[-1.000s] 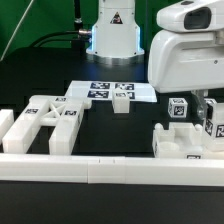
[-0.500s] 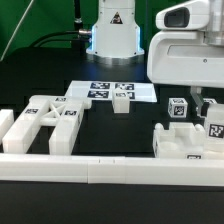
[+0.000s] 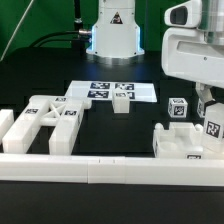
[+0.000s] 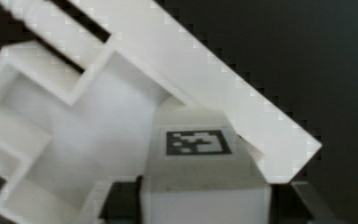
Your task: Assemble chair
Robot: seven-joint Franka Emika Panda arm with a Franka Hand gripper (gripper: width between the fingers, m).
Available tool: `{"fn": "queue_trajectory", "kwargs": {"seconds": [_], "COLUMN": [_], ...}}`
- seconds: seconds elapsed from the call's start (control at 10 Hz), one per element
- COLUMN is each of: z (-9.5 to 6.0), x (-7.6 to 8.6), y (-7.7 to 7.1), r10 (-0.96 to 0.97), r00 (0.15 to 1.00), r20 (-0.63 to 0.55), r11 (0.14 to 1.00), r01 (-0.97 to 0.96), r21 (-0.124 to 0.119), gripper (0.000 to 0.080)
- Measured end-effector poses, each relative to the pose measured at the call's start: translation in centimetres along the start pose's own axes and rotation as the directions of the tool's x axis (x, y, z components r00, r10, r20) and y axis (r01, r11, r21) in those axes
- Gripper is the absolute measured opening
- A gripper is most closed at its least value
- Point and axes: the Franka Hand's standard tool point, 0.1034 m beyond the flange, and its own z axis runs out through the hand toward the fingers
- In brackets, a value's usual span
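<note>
My gripper [image 3: 211, 114] hangs at the exterior view's right, shut on a small white tagged block [image 3: 214, 128]. It holds the block just above a chunky white chair piece [image 3: 184, 143]. In the wrist view the block [image 4: 197, 150] fills the gap between my dark fingers [image 4: 133, 200]. A white recessed piece [image 4: 60, 100] lies under it. Another tagged block [image 3: 178, 108] stands beside my gripper. One cut-out frame lies at the left. A small block [image 3: 122, 100] sits just in front of the marker board [image 3: 100, 90].
The long white border rail [image 3: 100, 166] runs along the front, with a white block [image 3: 6, 124] at its left end. The robot's base [image 3: 113, 30] stands at the back behind the marker board. The table is black.
My gripper and wrist have turned, with the block still held. The other pieces have not moved.
</note>
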Motion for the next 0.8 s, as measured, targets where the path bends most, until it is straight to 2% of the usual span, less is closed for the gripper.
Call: {"fn": "queue_trajectory", "kwargs": {"seconds": [0.1,0.4,0.6,0.7,0.8], "z": [-0.01,-0.01,-0.01,0.0,0.04], "x": [-0.03,-0.07,0.03,0.06,0.07], "y": [-0.02,-0.05,0.0,0.02,0.05], "r10": [0.096,0.126,0.023,-0.054,-0.127], "r00": [0.995,0.992,1.0,0.998,0.992], "r20": [0.007,0.014,0.013,0.013,0.013], "r11": [0.995,0.992,1.0,0.999,0.992], "r01": [-0.096,-0.126,-0.023,0.054,0.127], "r21": [0.002,0.004,0.006,0.006,0.007], "gripper": [0.0287,0.0287,0.0541,0.0615,0.0615]}}
